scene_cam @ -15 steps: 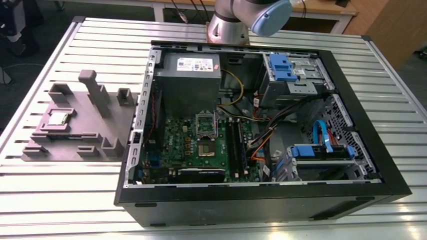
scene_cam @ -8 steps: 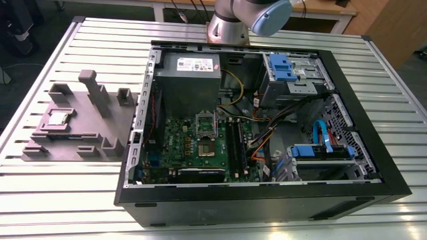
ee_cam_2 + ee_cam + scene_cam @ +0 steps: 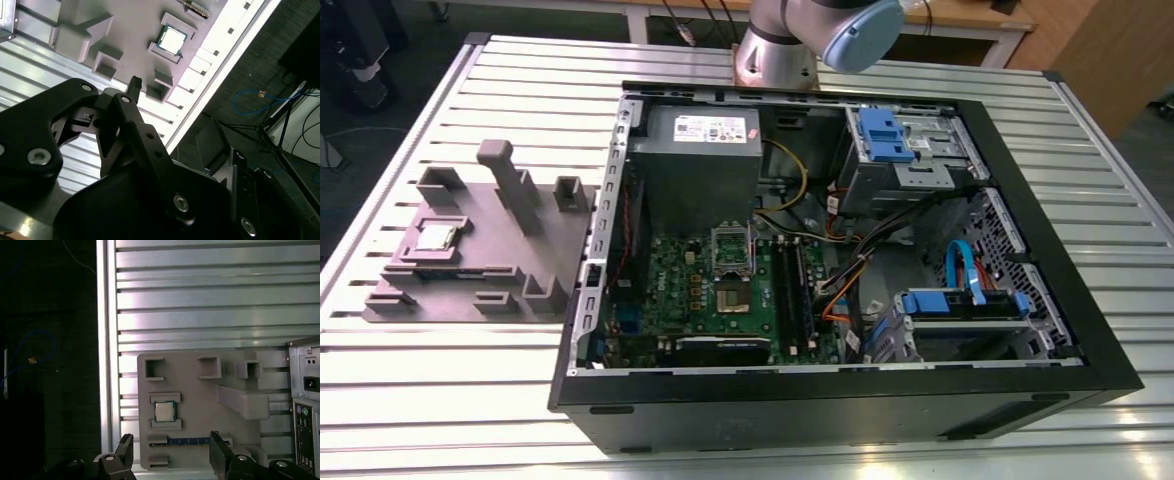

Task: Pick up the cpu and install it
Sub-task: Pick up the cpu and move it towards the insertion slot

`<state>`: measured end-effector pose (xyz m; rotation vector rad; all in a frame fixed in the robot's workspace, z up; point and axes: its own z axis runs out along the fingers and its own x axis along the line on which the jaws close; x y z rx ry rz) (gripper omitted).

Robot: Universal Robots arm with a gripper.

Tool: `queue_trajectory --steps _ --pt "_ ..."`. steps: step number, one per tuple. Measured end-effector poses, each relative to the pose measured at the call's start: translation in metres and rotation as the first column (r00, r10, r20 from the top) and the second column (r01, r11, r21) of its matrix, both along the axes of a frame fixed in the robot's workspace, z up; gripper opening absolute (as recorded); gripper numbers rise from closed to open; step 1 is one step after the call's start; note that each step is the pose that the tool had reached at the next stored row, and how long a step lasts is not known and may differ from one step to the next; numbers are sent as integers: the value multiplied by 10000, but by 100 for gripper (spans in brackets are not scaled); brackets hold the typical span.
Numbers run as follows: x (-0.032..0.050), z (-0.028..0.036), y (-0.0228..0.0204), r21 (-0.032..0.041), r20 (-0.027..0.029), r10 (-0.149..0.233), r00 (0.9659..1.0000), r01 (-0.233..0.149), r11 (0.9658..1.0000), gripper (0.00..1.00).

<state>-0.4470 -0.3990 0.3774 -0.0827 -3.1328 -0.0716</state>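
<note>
My end effector (image 3: 170,436) hangs open and empty near the cpu (image 3: 164,411), seated in the fixture block (image 3: 487,255) at the computer case's (image 3: 854,405) nine o'clock in the exterior view; I judge the cpu light, stiff and fragile, best pinched by opposite edges.

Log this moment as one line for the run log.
gripper: open, empty | cpu: resting on grey fixture block beside computer case, not gripped
</note>
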Motion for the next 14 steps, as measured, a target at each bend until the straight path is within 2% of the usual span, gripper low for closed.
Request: queue_trajectory --steps 3,14 --pt "0 -37 0 3 1 2 10000 -2 10000 71" --pt "0 -79 0 2 1 22 10000 -22 10000 71"
